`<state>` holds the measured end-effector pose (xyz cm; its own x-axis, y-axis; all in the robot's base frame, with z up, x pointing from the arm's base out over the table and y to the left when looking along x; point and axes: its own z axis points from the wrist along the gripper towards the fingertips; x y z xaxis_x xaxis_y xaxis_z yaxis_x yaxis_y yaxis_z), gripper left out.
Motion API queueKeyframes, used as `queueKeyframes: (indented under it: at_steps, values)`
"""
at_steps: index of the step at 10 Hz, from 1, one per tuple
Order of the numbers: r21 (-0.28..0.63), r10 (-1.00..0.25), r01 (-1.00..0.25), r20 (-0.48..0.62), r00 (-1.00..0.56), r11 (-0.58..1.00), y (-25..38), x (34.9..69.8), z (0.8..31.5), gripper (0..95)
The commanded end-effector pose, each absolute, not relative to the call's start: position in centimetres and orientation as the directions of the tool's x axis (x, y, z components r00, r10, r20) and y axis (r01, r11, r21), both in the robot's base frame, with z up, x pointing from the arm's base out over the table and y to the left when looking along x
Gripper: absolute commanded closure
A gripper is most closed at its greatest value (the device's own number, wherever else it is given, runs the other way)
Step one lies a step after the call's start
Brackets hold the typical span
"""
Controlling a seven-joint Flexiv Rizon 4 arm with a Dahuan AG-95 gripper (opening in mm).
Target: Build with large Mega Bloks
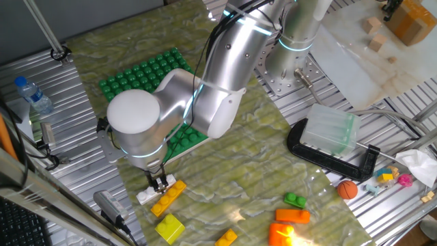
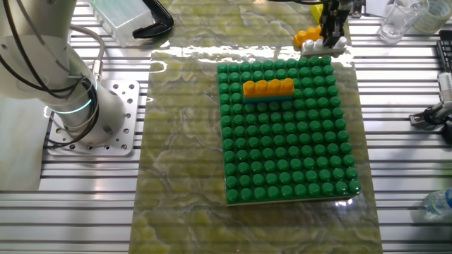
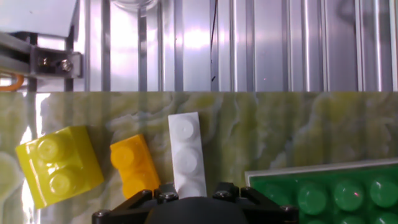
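End effector (image 1: 160, 183) down over white bar (image 3: 186, 155) on surface, beside orange bar (image 1: 168, 197), just off the green baseplate (image 2: 289, 134); fingers partly open. Pick-up step, by my read. Next: secure the bar, lift, seat it on baseplate studs near the mounted orange bar (image 2: 268, 88).

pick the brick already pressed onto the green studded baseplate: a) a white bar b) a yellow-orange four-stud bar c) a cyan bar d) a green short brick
c: the other fixed view shows a cyan bar sitting on the green baseplate, under a yellow-orange four-stud bar, while the white bar lies off it on the mat under the gripper.
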<state>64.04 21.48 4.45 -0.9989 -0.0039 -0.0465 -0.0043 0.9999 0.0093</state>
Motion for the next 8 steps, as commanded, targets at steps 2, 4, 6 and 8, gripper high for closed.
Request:
queueKeyframes:
  at_steps: [2, 4, 6, 8]
  values:
    - [0.011, -0.002, -0.002, -0.048, -0.999, 1.0, 21.38, 64.37, 4.09, 57.0]
    - [0.014, -0.003, -0.004, -0.048, -0.999, 1.0, 21.43, 64.53, 3.9, 57.0]
    - [0.019, 0.001, 0.0, -0.049, -0.999, 1.0, 22.04, 64.6, 3.74, 57.0]
    - [0.016, 0.001, 0.001, -0.047, -0.999, 1.0, 22.21, 64.65, 3.63, 57.0]
